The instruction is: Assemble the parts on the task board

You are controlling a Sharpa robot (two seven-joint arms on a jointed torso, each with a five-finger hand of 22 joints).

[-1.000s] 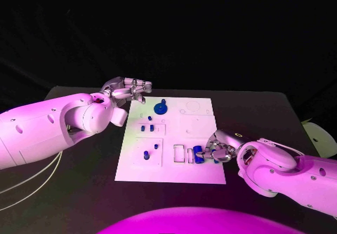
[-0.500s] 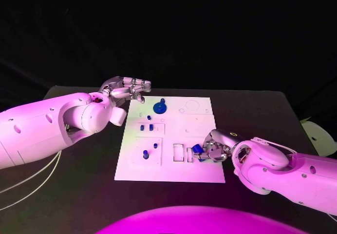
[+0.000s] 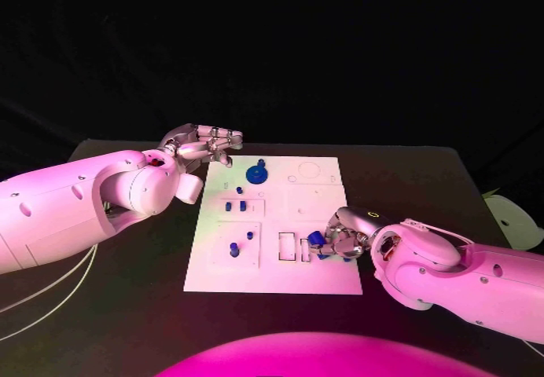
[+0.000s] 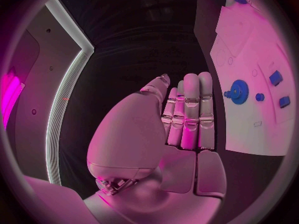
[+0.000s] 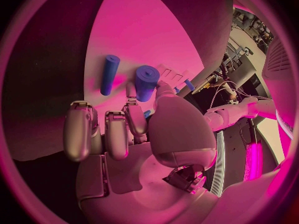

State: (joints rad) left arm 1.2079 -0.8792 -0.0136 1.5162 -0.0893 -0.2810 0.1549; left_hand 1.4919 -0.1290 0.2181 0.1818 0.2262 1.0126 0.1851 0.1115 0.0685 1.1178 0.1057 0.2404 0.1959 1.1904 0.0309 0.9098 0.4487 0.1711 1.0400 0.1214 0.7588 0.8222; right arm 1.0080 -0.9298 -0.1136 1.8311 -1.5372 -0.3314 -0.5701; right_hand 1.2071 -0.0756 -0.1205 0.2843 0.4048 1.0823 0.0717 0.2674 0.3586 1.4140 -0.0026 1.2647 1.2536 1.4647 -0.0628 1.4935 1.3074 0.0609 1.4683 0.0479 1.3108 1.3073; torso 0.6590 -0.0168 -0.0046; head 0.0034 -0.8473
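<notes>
Here our right hand [image 3: 340, 242] pinches a short blue plastic cylinder [image 3: 316, 238], tilted, with the white board's rectangular slots [image 3: 288, 247] just at nine o'clock; our left hand [image 3: 207, 144] hovers empty, fingers together.

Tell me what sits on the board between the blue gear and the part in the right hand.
In the head view, between the blue gear and the blue cylinder held by the right hand, the task board shows only pale outlined recesses, with no blue parts.
</notes>
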